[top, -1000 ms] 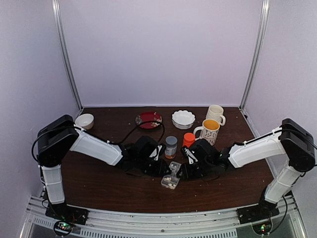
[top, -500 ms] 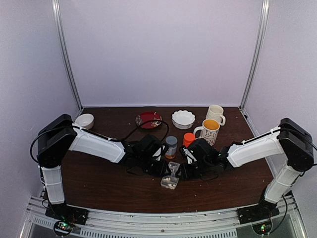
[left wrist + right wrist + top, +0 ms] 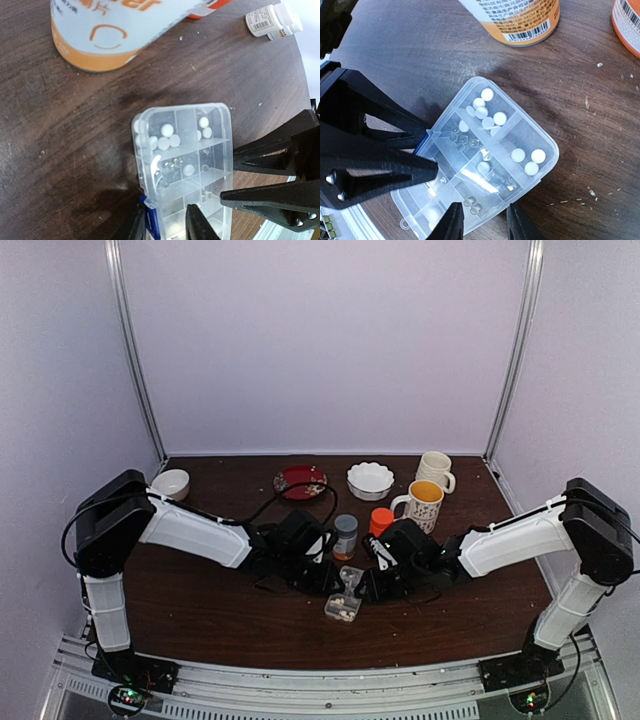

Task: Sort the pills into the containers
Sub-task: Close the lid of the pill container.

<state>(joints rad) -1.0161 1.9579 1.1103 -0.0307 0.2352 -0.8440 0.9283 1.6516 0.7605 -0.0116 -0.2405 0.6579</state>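
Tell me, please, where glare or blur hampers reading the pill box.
Left wrist: a white glare streak crosses the clear flat rectangular plastic pill box, and the near orange-and-white bottle is soft. Right wrist: a reflection patch on the lid, white round pills sharp. Top external: the box small, its pills only pale specks.

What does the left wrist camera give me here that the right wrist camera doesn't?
Only the left wrist: small white bottles at its upper right. Only the right wrist: the barcode on the orange-bottomed bottle. Both: that bottle, the clear pill box with pills in several compartments, and the left gripper and right gripper at the box's edges.
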